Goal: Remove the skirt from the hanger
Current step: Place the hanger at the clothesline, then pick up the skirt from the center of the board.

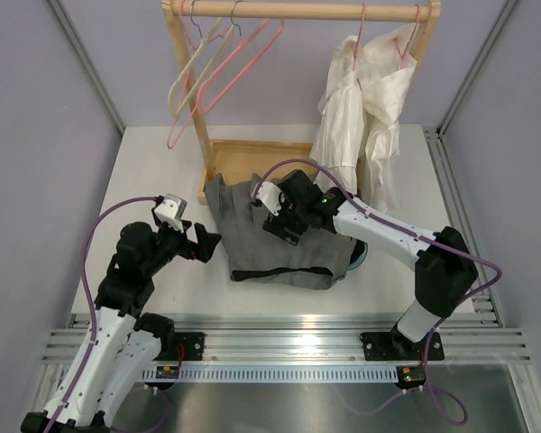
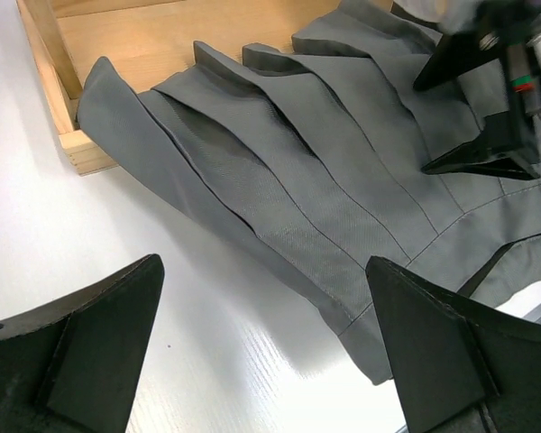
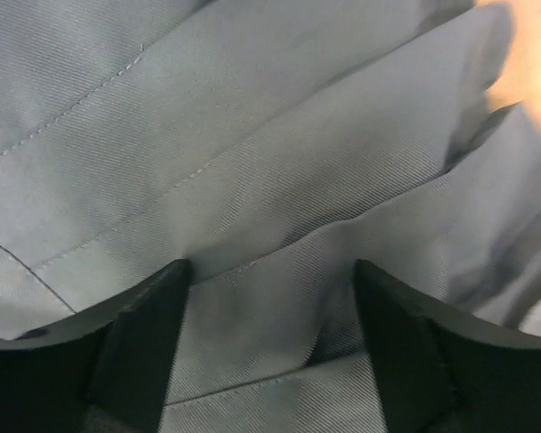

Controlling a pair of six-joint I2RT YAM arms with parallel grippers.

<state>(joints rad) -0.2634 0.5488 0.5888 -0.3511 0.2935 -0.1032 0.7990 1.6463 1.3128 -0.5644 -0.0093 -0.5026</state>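
Skirt (image 1: 279,239) first: where is it, and which way does it run?
Draped over the blue basket, about midway between the left and right edges. Its pleats run far to near. The flared hem end lies toward the far edge and laps onto the wooden rack base (image 1: 252,155). The straight waist edge faces the near edge.

And the pleats, seen from the left wrist?
They stand open at the hem by the wooden frame and narrow toward the stitched waist — the skirt (image 2: 325,180) lies slightly slanted, not square to the edges.

Right arm?
It reaches from its base near the right near corner diagonally up and left, wrist pitched down over the skirt's upper middle. The right tool (image 1: 284,230) has its fingers apart. In its own view the tips look to be touching the cloth (image 3: 252,135), with nothing pinched between them.

Left arm?
Its elbow is folded and it sits low near the left near corner. The left tool (image 1: 209,245) points right at the skirt's left edge — jaws wide apart, just beside the fabric, not touching.
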